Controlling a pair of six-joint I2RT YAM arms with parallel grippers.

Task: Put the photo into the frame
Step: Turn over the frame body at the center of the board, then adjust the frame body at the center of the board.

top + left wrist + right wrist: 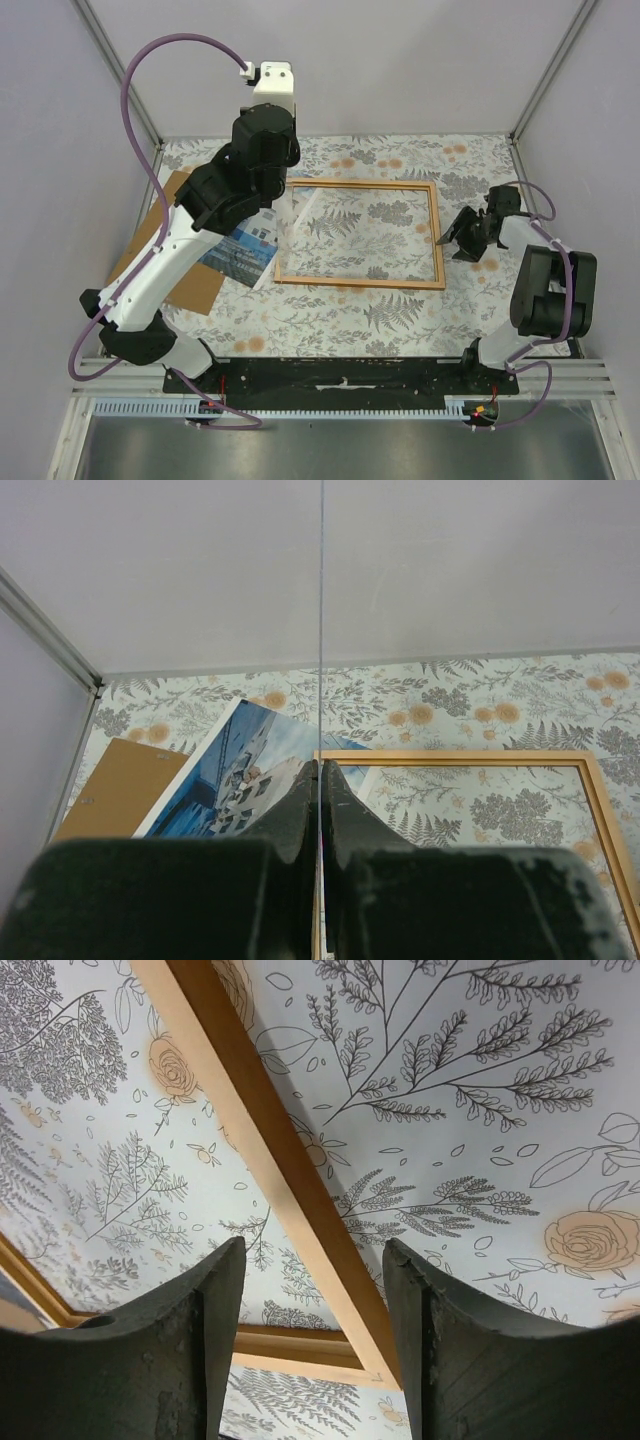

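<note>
Starting at the left of my overhead feed, the plain brown board [150, 235] lies on the floral tablecloth [330, 320]. The photo [243, 252] rests picture side up, partly on that board. Its right corner reaches under the frame's back-left corner, so part of it is inside the frame's outline. The left gripper [320, 770] has its fingers pressed together on a thin clear sheet [321, 600], which I see edge-on as a fine vertical line (hard to make out from above). The frame [360, 284] lies flat mid-table with tablecloth and the photo's pale corner showing inside it. At its right rail, the right gripper [315, 1245] hovers with its fingers spread. The rail runs beneath the gap between them, and I can't tell whether they touch it.
</note>
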